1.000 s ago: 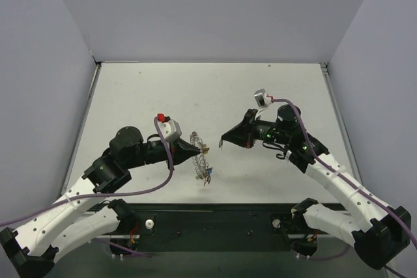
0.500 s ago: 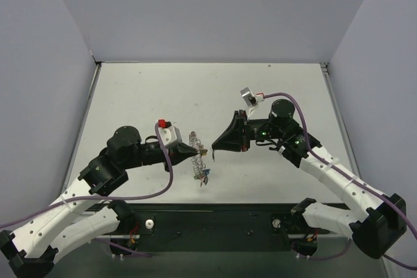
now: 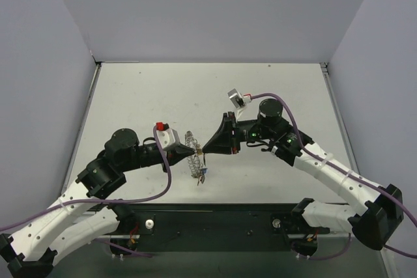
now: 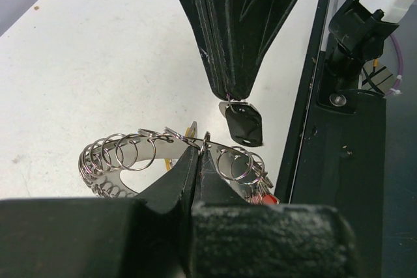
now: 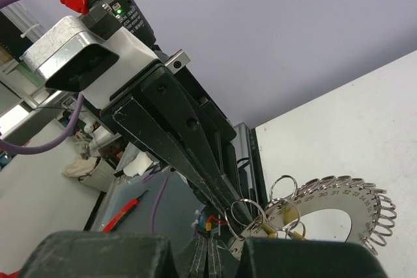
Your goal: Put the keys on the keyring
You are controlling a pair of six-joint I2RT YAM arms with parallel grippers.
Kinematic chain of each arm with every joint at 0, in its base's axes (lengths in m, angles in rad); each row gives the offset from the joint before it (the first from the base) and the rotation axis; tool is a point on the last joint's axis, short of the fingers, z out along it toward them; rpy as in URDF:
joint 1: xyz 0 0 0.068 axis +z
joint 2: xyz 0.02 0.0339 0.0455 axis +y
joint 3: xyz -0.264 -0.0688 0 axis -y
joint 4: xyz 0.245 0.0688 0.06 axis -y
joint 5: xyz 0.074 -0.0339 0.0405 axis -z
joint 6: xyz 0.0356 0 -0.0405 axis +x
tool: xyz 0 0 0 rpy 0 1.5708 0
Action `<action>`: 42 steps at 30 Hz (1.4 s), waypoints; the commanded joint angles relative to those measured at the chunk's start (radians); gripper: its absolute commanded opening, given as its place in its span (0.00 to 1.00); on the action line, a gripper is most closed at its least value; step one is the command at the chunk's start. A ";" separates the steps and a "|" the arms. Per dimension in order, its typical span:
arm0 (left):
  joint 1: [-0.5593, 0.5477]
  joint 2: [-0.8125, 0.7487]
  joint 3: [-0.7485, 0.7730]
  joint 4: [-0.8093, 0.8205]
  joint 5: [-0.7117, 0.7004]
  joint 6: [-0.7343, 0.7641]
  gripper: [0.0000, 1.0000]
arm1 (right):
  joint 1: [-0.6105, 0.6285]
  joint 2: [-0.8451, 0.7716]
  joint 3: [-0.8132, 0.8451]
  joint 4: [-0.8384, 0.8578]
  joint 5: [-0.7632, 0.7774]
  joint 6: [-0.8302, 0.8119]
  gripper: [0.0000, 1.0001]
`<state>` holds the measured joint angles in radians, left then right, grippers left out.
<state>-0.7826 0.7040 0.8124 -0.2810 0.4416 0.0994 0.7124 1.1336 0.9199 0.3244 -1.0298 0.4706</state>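
Observation:
The keyring (image 3: 189,140) is a silvery disc edged with many small split rings, held upright above the table. My left gripper (image 3: 194,154) is shut on its rim (image 4: 130,154), jaws pressed together (image 4: 199,151). Red (image 4: 266,197) and yellow (image 5: 264,228) keys hang from its rings. My right gripper (image 3: 204,150) is shut and close to the ring, a small gap from the left's tip. In the left wrist view the right gripper (image 4: 229,97) comes down from above, a black-headed key (image 4: 244,125) dangling from its tip just above the rim. The right wrist view shows the numbered disc (image 5: 345,196) beyond the right gripper (image 5: 212,252).
The white table (image 3: 163,96) lies under both arms, with grey walls on three sides. A black base rail (image 3: 215,216) runs along the near edge, seen also as the black rail (image 4: 339,161) in the left wrist view. A purple cable (image 3: 166,180) loops under the left arm.
My right gripper has swung left across the gap until its tip is just short of the keyring. The left gripper and ring have shifted slightly left and stayed shut.

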 commanded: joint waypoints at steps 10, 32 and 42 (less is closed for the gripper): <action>0.031 -0.020 0.007 0.086 -0.015 -0.018 0.00 | 0.045 0.049 0.083 0.006 0.085 -0.049 0.00; 0.080 0.018 0.014 0.106 0.086 -0.061 0.00 | 0.079 0.083 0.181 -0.239 0.177 -0.276 0.00; 0.091 0.034 0.019 0.101 0.085 -0.067 0.00 | 0.111 0.064 0.194 -0.239 0.191 -0.296 0.00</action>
<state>-0.6991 0.7395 0.8024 -0.2722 0.4992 0.0402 0.8124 1.2247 1.0668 0.0486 -0.8379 0.2073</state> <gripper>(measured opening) 0.026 0.037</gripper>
